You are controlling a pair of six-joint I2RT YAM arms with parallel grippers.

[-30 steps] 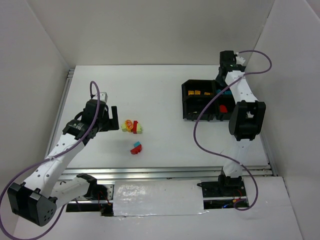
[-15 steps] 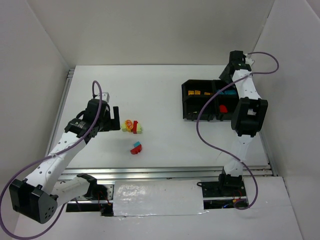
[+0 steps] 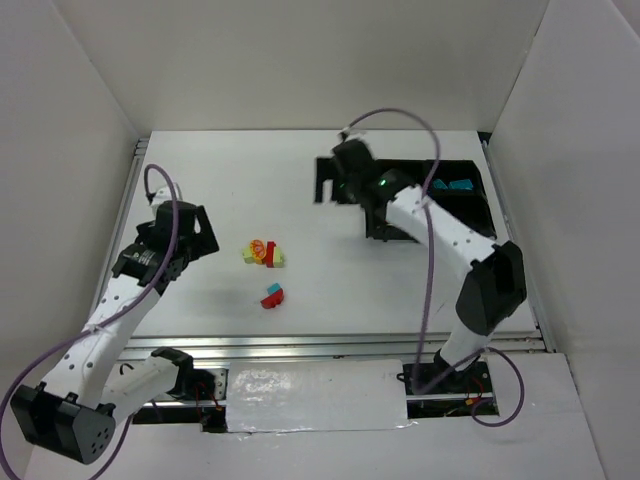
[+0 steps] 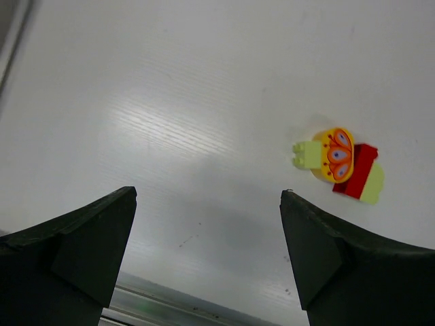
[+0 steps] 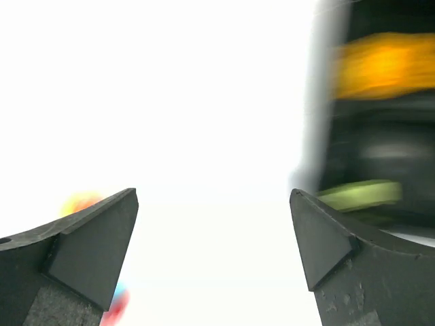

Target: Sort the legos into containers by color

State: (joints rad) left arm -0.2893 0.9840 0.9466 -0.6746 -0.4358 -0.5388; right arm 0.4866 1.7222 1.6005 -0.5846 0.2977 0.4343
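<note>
While the black tray (image 3: pixel 478 212) sits near the far right corner of the table (image 3: pixel 300 150), we see the right arm reaching across its left side and hiding much of it. Two teal bricks (image 3: pixel 458 185) lie in its far right compartment. In the blurred right wrist view, an orange-yellow smear (image 5: pixel 384 64) and a yellow-green smear (image 5: pixel 360 193) show in two separate compartments. The right tool (image 3: pixel 332 185) hangs just past the tray's left wall over bare table, fingers spread wide and empty. The left tool (image 4: pixel 208 197) hangs toward the left edge, likewise released with nothing between its fingers. Loose legos lie near the middle of the table, well apart from the tray. One is a cluster (image 3: pixel 263 253) of a round butterfly-print piece (image 4: pixel 338 153), pale yellow-green bricks and a red brick (image 4: pixel 355 173), all touching. Closer to the near edge, a teal-and-red pair (image 3: pixel 272 295) lies touching.
</note>
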